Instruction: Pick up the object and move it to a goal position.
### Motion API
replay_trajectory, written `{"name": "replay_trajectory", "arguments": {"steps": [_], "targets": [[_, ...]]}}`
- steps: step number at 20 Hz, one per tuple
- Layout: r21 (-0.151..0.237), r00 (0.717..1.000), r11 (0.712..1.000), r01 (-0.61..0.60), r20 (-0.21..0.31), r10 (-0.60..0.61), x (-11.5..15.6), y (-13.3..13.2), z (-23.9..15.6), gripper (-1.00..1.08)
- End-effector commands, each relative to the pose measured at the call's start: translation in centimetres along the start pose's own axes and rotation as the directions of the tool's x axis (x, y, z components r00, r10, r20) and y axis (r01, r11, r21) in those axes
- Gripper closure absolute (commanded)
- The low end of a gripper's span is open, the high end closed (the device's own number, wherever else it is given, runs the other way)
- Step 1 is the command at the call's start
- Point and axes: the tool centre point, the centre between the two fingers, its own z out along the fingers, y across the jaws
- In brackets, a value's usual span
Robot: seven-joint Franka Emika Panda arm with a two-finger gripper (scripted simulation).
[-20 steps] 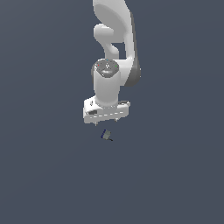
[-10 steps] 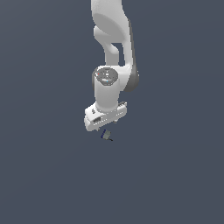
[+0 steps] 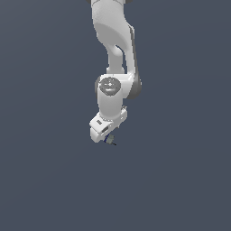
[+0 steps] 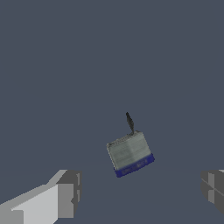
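Since a second ago the pincer [image 3: 109, 137] has turned and come nearer the object [image 4: 130, 154], which sits on the desk beyond its spread, unclenched fingers [image 4: 65, 194]; it must still line up and come down before a grasp.

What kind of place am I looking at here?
Likely a computer simulation, not a real room: a featureless grey-blue floor, a smooth white robot arm, and one tiny blocky object below and ahead of its open gripper fingers.
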Motion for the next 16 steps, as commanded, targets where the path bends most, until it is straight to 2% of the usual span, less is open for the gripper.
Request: {"name": "replay_trajectory", "arguments": {"steps": [1, 8, 16], "targets": [[0.003, 0.998, 0.998, 0.070, -0.004, -0.070, 0.1, 0.0, 0.6, -0.92], [0.008, 0.971, 0.971, 0.238, -0.016, -0.238, 0.4, -0.1, 2.1, -0.92], [0.009, 0.938, 0.938, 0.345, -0.026, -0.345, 0.5, -0.2, 3.1, -0.92]]}}
